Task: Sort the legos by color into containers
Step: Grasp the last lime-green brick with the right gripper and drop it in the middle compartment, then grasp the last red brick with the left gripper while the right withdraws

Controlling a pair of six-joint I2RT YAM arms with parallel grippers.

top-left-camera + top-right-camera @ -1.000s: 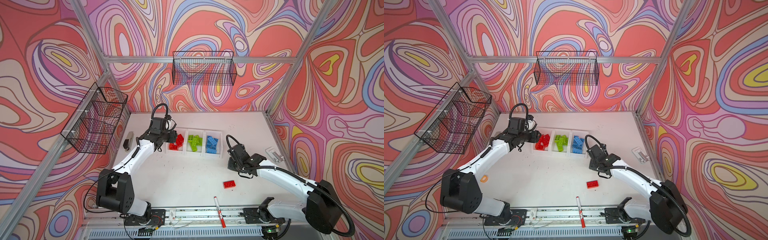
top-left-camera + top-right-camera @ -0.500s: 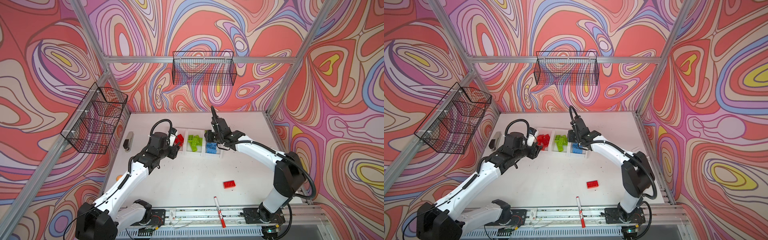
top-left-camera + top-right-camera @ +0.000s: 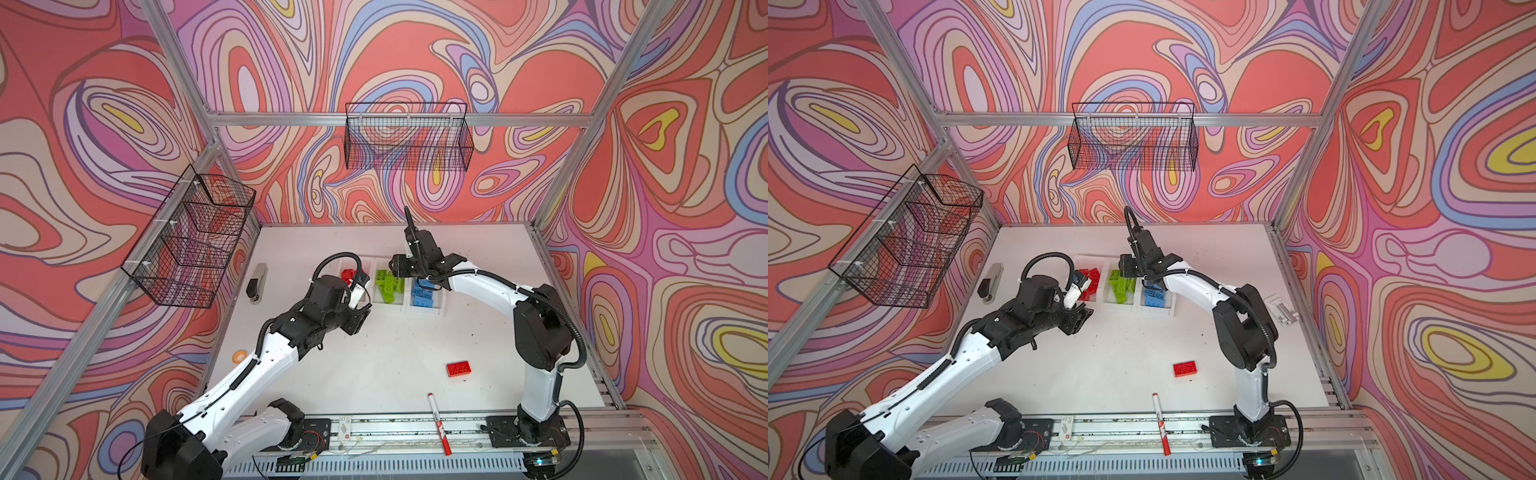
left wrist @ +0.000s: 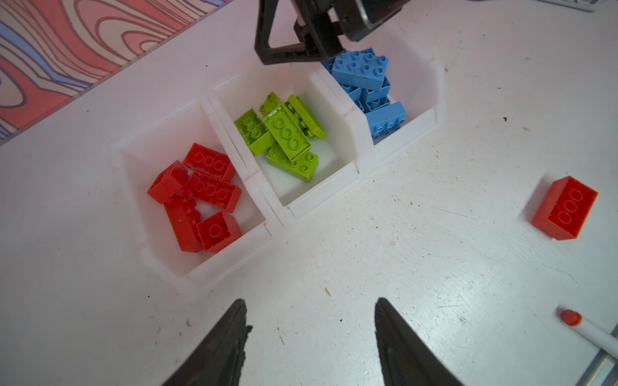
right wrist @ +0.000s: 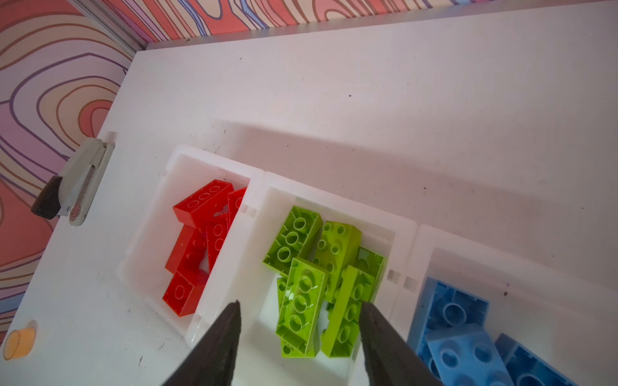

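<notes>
Three joined white containers (image 3: 424,310) (image 3: 1157,311) (image 4: 321,197) (image 5: 264,187) stand at mid-table. They hold red legos (image 4: 197,197) (image 5: 200,234), green legos (image 4: 284,137) (image 5: 321,280) and blue legos (image 4: 368,87) (image 5: 461,334), one colour per bin. A single red lego (image 3: 459,369) (image 3: 1185,369) (image 4: 565,209) lies loose on the table, front right. My right gripper (image 3: 395,266) (image 3: 1125,266) (image 5: 301,303) hangs open over the green bin, holding nothing. My left gripper (image 3: 360,316) (image 3: 1079,318) (image 4: 311,300) is open and empty over bare table in front of the red bin.
A red-and-white marker (image 3: 438,424) (image 3: 1160,424) (image 4: 588,329) lies at the front edge. A stapler (image 3: 257,282) (image 5: 77,187) and an orange ring (image 3: 239,355) (image 5: 20,342) sit at the left. Black wire baskets (image 3: 407,141) (image 3: 191,241) hang on the walls. A white clip (image 3: 1281,309) lies at the right.
My right arm swung from the table's front right up over the green bin and its jaws opened. My left arm drew back from the red bin toward the front.
</notes>
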